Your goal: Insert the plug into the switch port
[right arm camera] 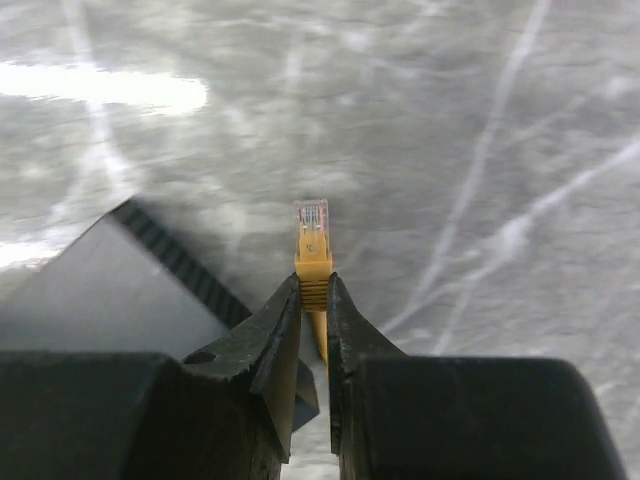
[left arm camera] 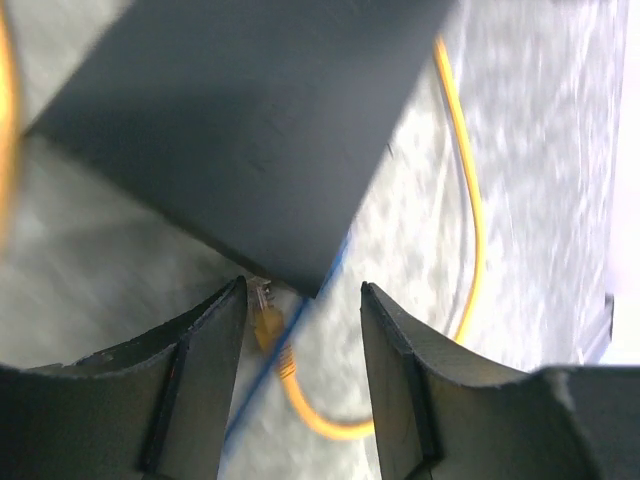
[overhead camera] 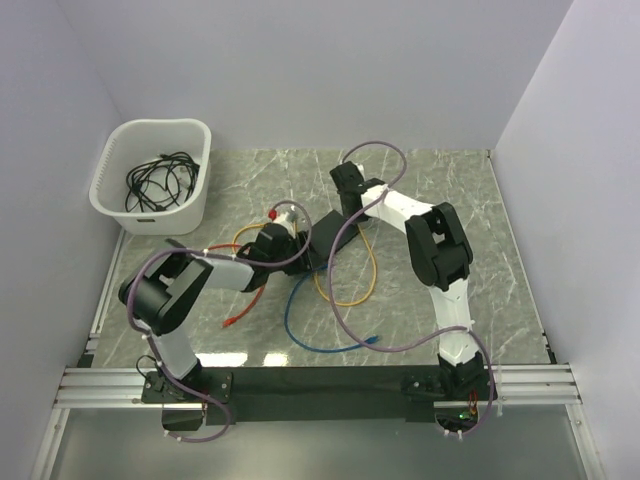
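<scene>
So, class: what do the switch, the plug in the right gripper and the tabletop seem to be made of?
Switch: probably plastic or painted metal; matte black, no glare.
Plug: clear plastic tip, yellow rubbery ribbed boot.
Tabletop: marble-look grey with white veins, glossy; maybe laminate.

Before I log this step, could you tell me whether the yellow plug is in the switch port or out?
Out. The right pincer grips the yellow plug, its clear tip exposed, the switch lying beside it.
</scene>
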Action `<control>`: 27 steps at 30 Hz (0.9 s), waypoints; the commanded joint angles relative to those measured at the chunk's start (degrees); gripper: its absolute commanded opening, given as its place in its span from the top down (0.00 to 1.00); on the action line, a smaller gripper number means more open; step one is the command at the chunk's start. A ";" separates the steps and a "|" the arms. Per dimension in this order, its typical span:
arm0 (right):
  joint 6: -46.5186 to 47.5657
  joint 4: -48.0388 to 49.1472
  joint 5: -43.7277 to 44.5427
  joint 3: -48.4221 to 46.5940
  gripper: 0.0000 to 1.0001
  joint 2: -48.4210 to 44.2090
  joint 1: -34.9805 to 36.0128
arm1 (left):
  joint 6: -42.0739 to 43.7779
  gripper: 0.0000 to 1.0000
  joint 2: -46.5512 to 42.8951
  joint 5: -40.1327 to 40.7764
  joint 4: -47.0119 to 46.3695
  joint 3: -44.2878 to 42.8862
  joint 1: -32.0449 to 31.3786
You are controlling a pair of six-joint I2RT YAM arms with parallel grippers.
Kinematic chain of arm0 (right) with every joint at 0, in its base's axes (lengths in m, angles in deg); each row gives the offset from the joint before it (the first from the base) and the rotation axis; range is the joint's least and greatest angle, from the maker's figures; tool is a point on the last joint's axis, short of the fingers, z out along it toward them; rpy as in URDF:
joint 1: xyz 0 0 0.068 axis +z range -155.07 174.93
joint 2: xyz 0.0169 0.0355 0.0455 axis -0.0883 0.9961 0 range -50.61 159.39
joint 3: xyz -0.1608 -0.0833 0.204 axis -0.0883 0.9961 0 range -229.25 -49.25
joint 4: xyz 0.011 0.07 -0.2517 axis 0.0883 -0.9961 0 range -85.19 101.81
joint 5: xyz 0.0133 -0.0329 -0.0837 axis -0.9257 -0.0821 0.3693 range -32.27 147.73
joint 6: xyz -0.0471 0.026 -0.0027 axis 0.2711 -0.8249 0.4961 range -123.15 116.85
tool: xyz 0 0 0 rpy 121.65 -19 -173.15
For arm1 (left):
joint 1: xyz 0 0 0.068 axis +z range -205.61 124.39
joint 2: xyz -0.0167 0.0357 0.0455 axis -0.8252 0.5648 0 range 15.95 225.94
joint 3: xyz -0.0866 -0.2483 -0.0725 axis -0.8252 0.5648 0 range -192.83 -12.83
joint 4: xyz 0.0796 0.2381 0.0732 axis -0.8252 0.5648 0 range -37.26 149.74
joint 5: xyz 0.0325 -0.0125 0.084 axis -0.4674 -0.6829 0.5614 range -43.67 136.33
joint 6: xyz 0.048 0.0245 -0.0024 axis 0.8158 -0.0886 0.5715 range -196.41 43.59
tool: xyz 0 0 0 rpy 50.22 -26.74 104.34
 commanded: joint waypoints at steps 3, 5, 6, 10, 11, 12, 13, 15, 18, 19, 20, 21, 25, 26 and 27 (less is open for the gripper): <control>-3.03 0.97 -2.50 3.52 1.00 -1.54 2.65 | -1.57 0.45 -6.26 2.24 3.49 2.66 -1.97; -3.29 1.59 -0.83 4.75 1.00 -4.25 0.99 | -0.25 0.45 -9.06 4.36 5.95 2.76 -1.89; -3.55 2.11 -0.38 6.32 1.00 -5.22 0.45 | 0.37 0.44 -9.95 5.15 8.13 2.49 -1.89; -4.17 1.68 3.13 9.15 1.00 -9.88 -1.40 | 2.92 0.44 -12.68 10.07 14.03 -0.66 -1.89; -4.61 1.42 3.83 9.59 1.00 -11.46 -1.66 | 3.36 0.44 -13.46 10.43 14.74 -1.02 -1.89; -4.87 1.24 4.71 10.81 1.00 -12.26 -1.84 | 3.53 0.44 -13.99 10.61 15.01 -1.20 -1.89; -5.22 0.98 5.24 11.60 1.00 -13.05 -1.93 | 3.71 0.44 -14.61 10.78 15.36 -0.94 -1.89; -6.37 0.97 5.42 14.07 1.00 -15.51 -1.93 | 3.89 0.45 -16.80 11.05 14.93 0.63 -1.97; -7.60 1.24 4.46 17.58 1.00 -18.32 -1.84 | 5.29 0.44 -19.53 10.17 12.82 3.01 -2.93; -7.86 1.15 4.11 18.28 1.00 -19.37 -1.66 | 5.73 0.44 -19.71 10.17 12.55 4.32 -3.38; -7.95 1.15 4.02 19.42 1.00 -19.82 -1.66 | 6.34 0.45 -19.45 9.99 12.12 4.86 -3.73; -8.04 1.32 3.93 20.04 1.00 -20.26 -1.66 | 6.61 0.45 -19.01 9.65 11.76 5.30 -4.43; -8.30 2.38 2.70 22.51 1.00 -21.93 -0.79 | 7.14 0.45 -15.77 9.90 9.21 7.15 -6.71; -8.30 2.64 2.26 22.95 1.00 -22.02 -0.61 | 7.23 0.44 -14.02 10.78 9.30 6.89 -7.15; -8.30 2.82 2.00 23.47 1.00 -22.02 -0.52 | 7.05 0.43 -13.13 11.05 10.08 6.45 -7.68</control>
